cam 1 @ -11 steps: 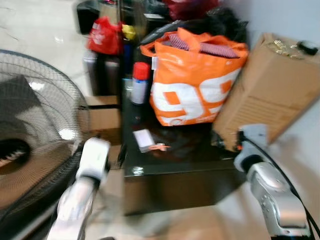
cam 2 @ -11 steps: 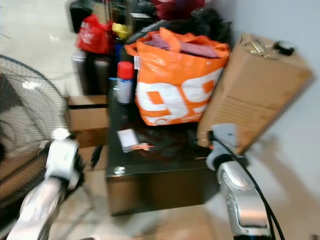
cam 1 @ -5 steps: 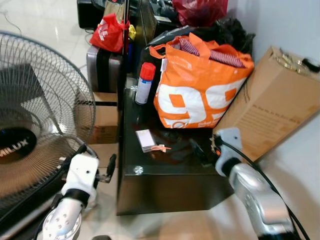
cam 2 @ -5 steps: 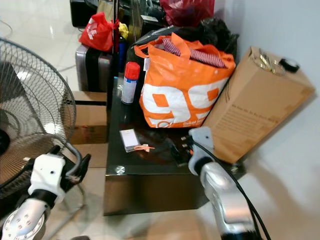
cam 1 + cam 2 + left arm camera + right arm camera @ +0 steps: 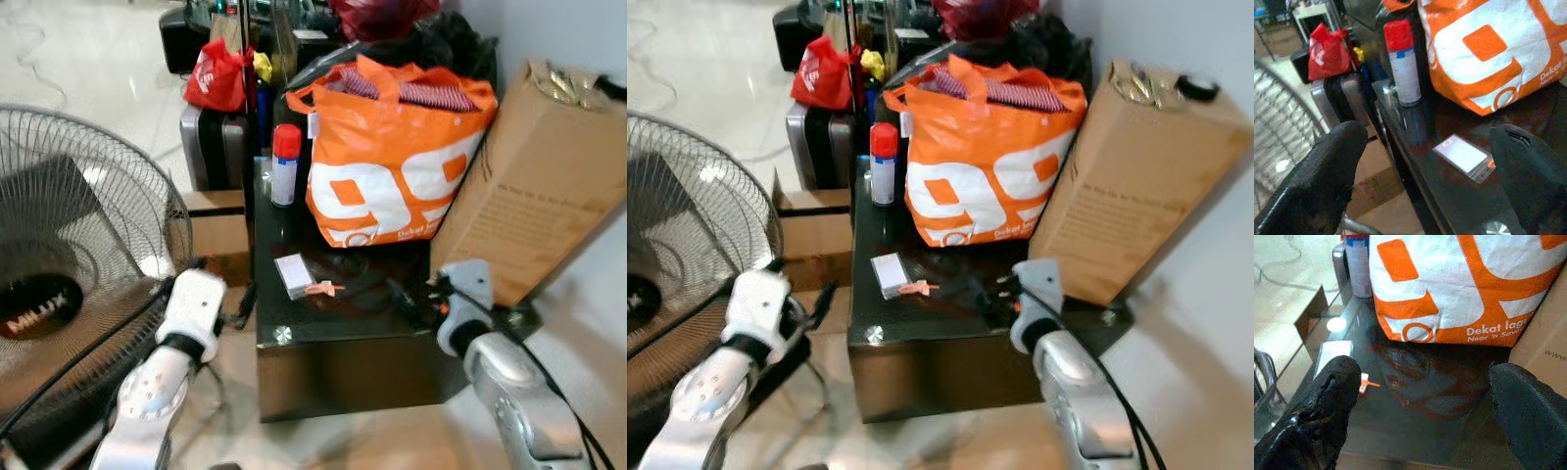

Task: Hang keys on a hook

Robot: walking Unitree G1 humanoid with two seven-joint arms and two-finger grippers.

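Cardboard box (image 5: 1136, 186) leans tilted beside the orange bag (image 5: 989, 166) on the dark table (image 5: 921, 328). Its top acts as a shelf, and what look like the keys (image 5: 1143, 85) lie up there, well apart from my pincers. R gripper (image 5: 1425, 387) sits at table front and L gripper (image 5: 1425, 147) near the fan (image 5: 78, 255), both w/ fingers spread wide and empty, so I judge this is approach only. Head views give the box top; wrist views give the tabletop close up, incl. white card (image 5: 1334, 352).

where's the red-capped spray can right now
In the left eye view the spray can stands upright at the far left corner of the dark glass table, just left of the orange bag.
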